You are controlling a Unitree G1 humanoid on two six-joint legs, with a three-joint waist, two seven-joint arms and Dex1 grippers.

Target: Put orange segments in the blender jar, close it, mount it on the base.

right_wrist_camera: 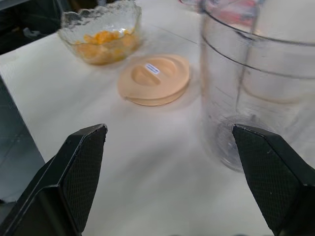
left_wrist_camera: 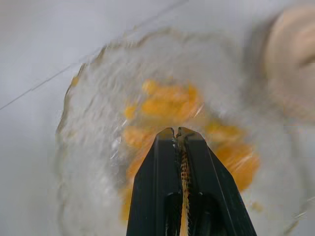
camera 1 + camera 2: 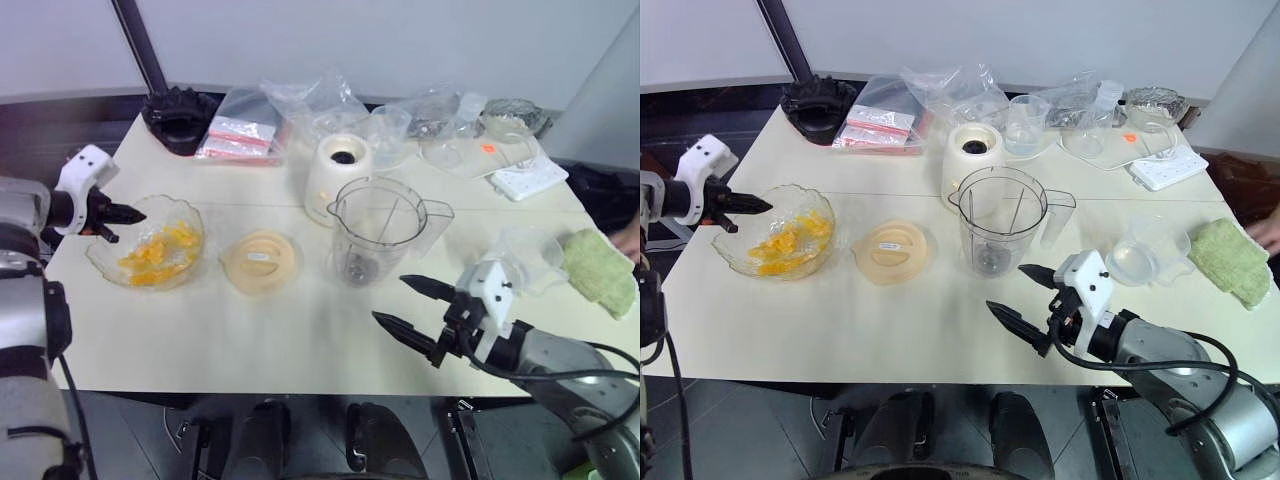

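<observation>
While the orange segments point(image 3: 158, 255) lie heaped in a scalloped glass bowl point(image 3: 120, 268) at the left of the cream table point(image 3: 250, 340), the blender jar point(image 3: 375, 228) stands upright and uncovered near the table's middle, its peach lid point(image 3: 260, 260) flat between bowl and jar and the base point(image 3: 335, 175) just behind the jar. The left wrist view looks down between pressed-together fingers point(image 2: 197, 182) at the blurred fruit below; a thin orange streak shows in the seam between them, but whether a segment is pinched there cannot be told. From the head views, the left gripper point(image 3: 122, 214) hangs above the bowl's left rim, pointing rightward and slightly down over it. The right wrist view shows the dark blades at the jar's bottom through its clear wall, plus the lid's small label. The right gripper point(image 3: 1025, 300) hovers over bare table in front of the jar, fingers spread wide, empty, aimed leftward. Plastic bags point(image 3: 300, 105), a clear cup point(image 3: 390, 135) and a green cloth point(image 3: 600, 270) sit further out.
</observation>
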